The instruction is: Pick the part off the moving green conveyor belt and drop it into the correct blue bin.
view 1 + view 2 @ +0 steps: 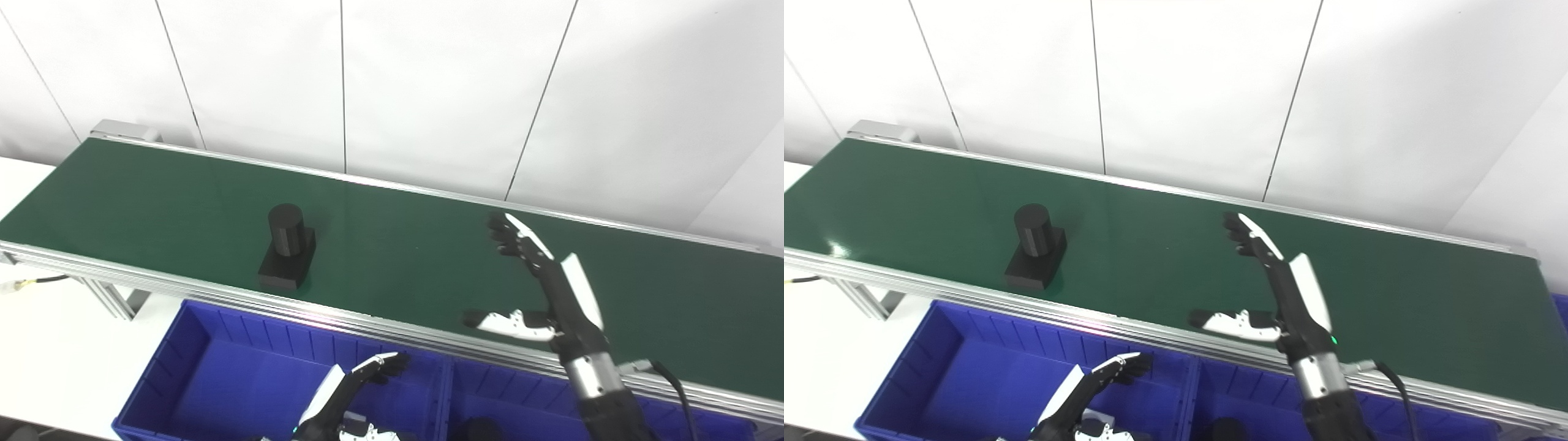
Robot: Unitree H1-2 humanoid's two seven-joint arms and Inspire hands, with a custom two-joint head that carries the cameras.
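Right hand: the right hand (554, 288) is raised over the green conveyor belt (398, 245), palm turned toward the left, fingers (511, 236) stretched out and thumb (502, 321) spread wide from them; it holds nothing.
Right arm: it comes up from the bottom edge at the right, crossing the belt's near rail (380, 327), with a cable (674, 383) trailing beside the wrist.
Left hand: the left hand (1090, 392) sits low at the bottom edge, above the left blue bin (202, 367), fingers extended and apart, empty.
Part: a black part (286, 254), a cylinder standing upright on a flat square base, rests on the belt near its front edge, well to the left of the right hand and not touched by either hand.
Bins: the left blue bin and a second blue bin (514, 392) stand side by side just below the belt's near rail; something dark (478, 429) shows at the bottom of the second one, too cut off to make out.
Belt: long and dark green, framed in aluminium rails, running across the scene from upper left to lower right.
Backdrop: white wall panels (429, 92) behind the belt, a white table surface (55, 343) at the left.
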